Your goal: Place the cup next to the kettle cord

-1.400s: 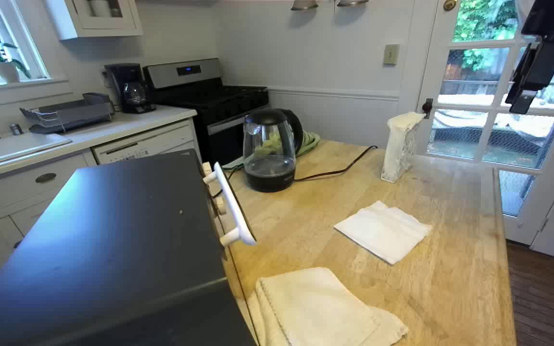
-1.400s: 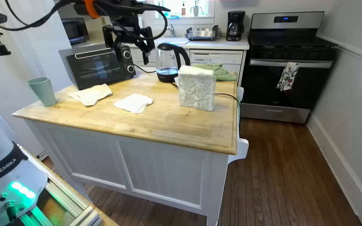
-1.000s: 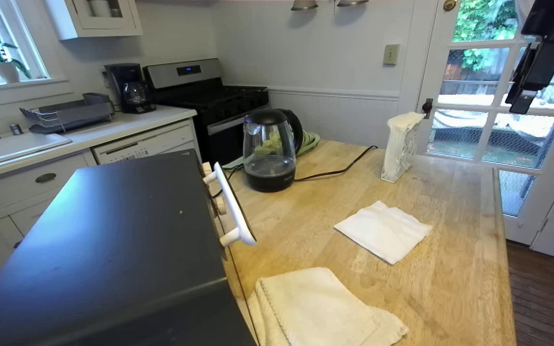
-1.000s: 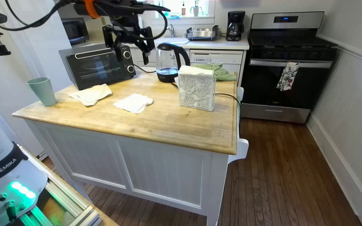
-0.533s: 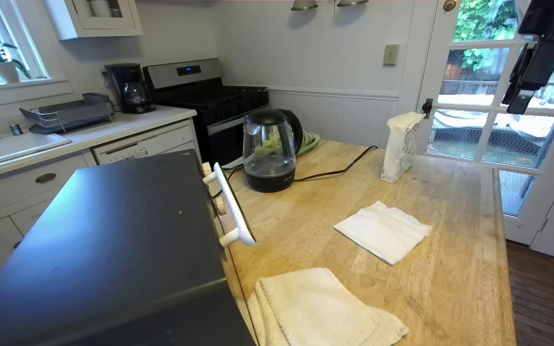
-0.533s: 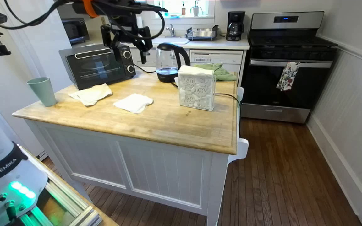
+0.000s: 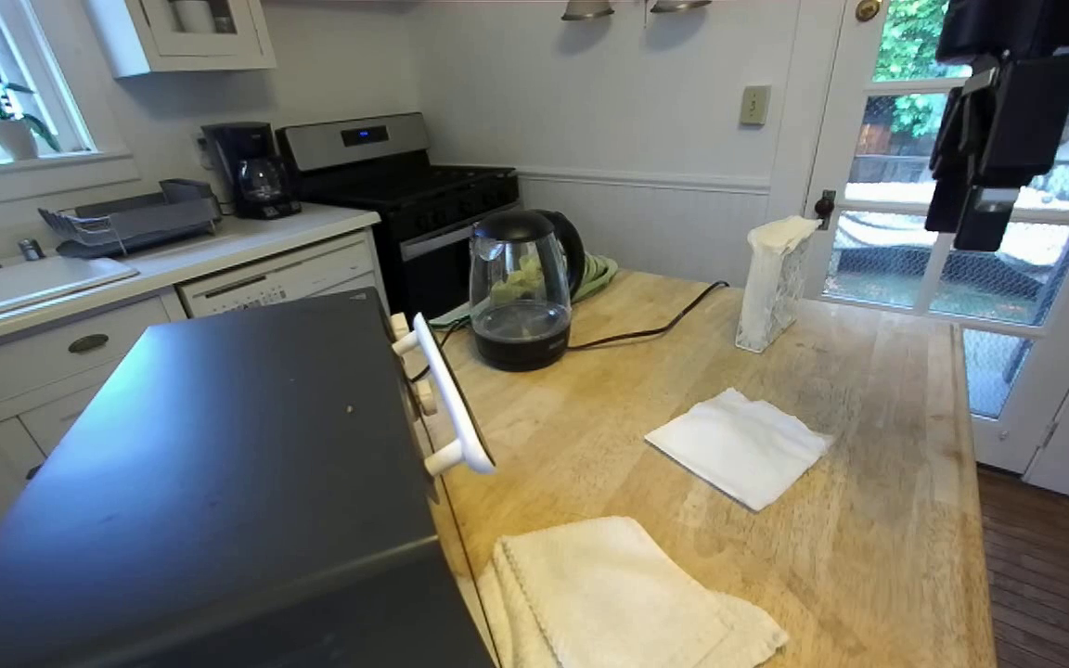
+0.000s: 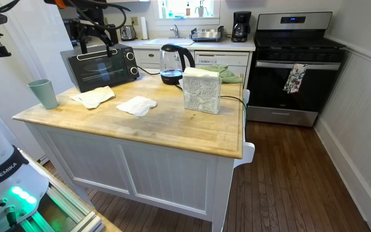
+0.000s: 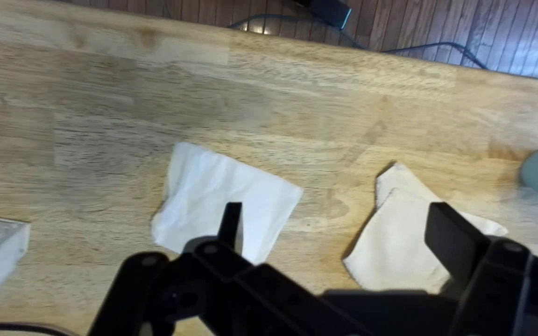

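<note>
Okay, toaster oven [image 8: 95,74]: door closed, inside too dark.
Gripper [image 9: 335,212]: spread, above tabletop [image 8: 172,132].
Kettle [image 8: 171,62]: glass, fill unclear.
Napkin holder [image 8: 201,96]: white napkins [image 8: 201,72] inside.
Cup [image 8: 45,94]: on tabletop near cream cloth [image 8: 94,97], inside mostly hidden, well apart from kettle cord [image 7: 653,331].

A white napkin [image 7: 739,449] lies near folded cloth [image 7: 623,594].

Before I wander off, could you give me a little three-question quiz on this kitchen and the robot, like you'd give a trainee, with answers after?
1. Which of these is nearest the cup? A) box; B) cream cloth; C) stove.
2. True or false: the gripper is open, holding nothing.
3. Fill the gap: a dark ____ runs from the kettle over the edge of the table.

Key: 1 B; 2 true; 3 cord.
</note>
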Controlling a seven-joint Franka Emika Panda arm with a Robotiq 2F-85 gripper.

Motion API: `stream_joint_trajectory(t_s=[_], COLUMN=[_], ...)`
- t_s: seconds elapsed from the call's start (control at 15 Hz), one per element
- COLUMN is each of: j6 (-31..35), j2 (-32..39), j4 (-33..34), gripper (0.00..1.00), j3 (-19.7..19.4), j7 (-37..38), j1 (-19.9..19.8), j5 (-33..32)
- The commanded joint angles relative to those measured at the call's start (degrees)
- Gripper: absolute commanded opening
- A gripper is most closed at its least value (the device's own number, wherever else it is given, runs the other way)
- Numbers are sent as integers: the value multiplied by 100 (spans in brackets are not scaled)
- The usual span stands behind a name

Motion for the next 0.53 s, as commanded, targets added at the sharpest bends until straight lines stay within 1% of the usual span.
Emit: stream_joint_trajectory(t_s=[0.0,0.07,0.2,0.27,0.4,0.47], j6=[-154,-73,161,331,1089,1295], j2=[211,303,502,538,772,876], j4=[50,39,41,7,-82,-103], gripper=[100,100,100,100,100,100], j3=[347,351,520,615,784,748], j7=[321,-29,-93,-288,-694,-1026], j1=[396,599,811,924,1085,1185], j5=[577,808,1089,1083,971,1066])
